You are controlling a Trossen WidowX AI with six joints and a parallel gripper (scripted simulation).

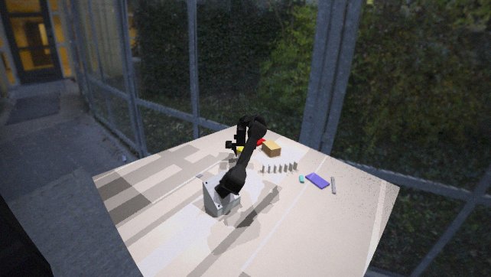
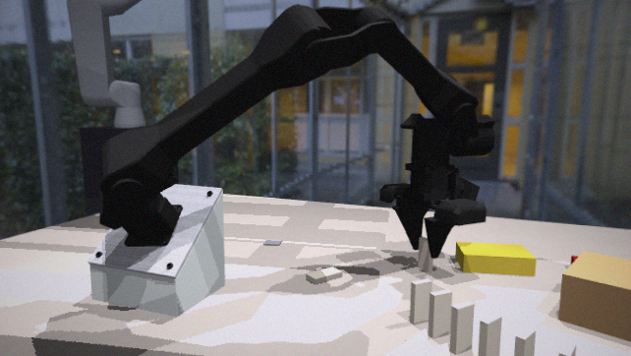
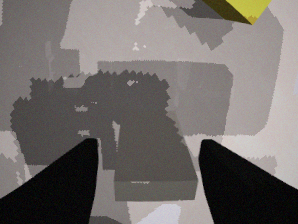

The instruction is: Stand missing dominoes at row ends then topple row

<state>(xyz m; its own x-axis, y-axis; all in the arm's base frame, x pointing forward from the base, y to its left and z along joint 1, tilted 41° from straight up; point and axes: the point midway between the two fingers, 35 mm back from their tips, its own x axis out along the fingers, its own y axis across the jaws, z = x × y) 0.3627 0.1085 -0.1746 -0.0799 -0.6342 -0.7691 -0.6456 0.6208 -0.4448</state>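
My gripper [image 2: 426, 252] [image 3: 149, 149] is partly open, pointing down, its fingertips on either side of the top of a standing pale domino [image 2: 425, 264] [image 3: 155, 190]. In the wrist view a gap shows between this domino and the left finger; the right finger is very close to it. The row of several standing dominoes [image 2: 439, 315] [image 1: 280, 168] runs towards the camera in the exterior view, with a wider gap before the domino between my fingers. Another pale domino [image 2: 324, 275] lies flat between the arm's base and the row.
A yellow block [image 2: 496, 259] [image 3: 250, 7] lies just beyond the gripper. A brown box [image 2: 597, 295] [image 1: 271, 149] stands beside the row, with a red thing [image 1: 261, 142] behind it. A teal piece [image 1: 301, 179], purple slab [image 1: 317, 180] and grey bar [image 1: 333, 185] lie past the row's far end.
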